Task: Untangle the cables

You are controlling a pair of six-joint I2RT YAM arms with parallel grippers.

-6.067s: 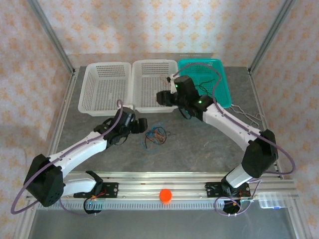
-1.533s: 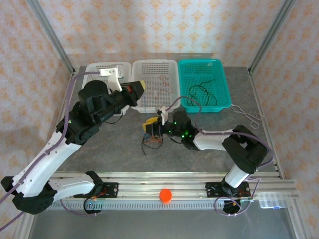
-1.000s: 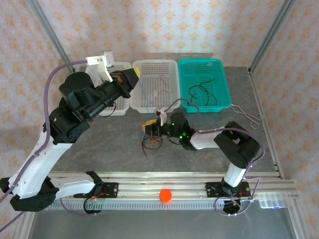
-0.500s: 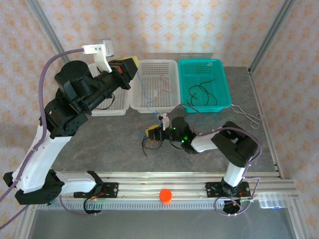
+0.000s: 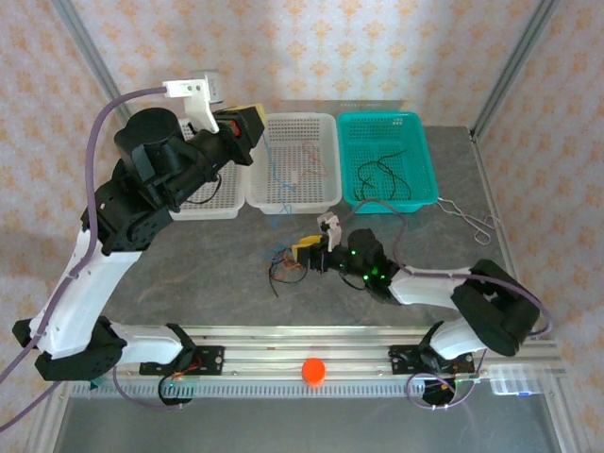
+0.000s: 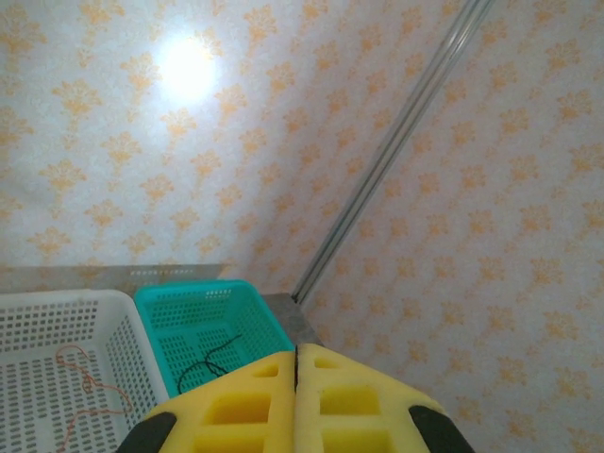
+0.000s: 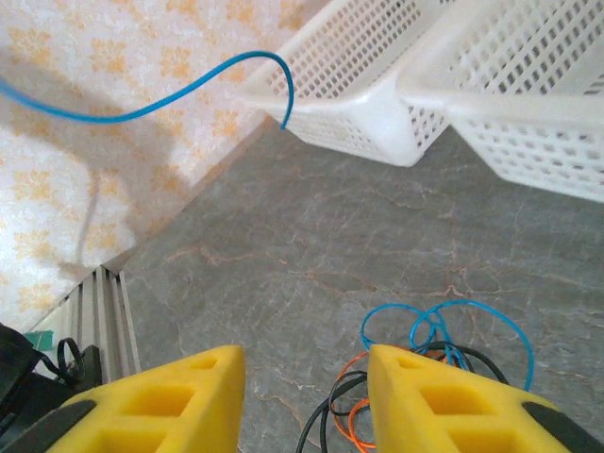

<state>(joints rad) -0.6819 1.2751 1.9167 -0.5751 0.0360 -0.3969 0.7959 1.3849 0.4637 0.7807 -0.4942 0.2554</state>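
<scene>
My left arm has climbed from table level in the last few seconds and now stands tall, its left gripper pinched shut high above the tangle of cables and over the white basket. The right arm has swung away from the teal basket and dropped; its forearm lies almost flat along the table. The right gripper is partly open with nothing between its yellow fingers. The blue, orange and black knot lies on the stone just ahead of them, off the right fingertip. A loose blue strand arcs through the air up and to the left of that gripper, and I cannot tell whether it hangs from the shut left fingers. One black cable already lies in the teal basket and a red one in the white basket below the left gripper. I judge the sorting well under way, with the remaining knot next in line.
</scene>
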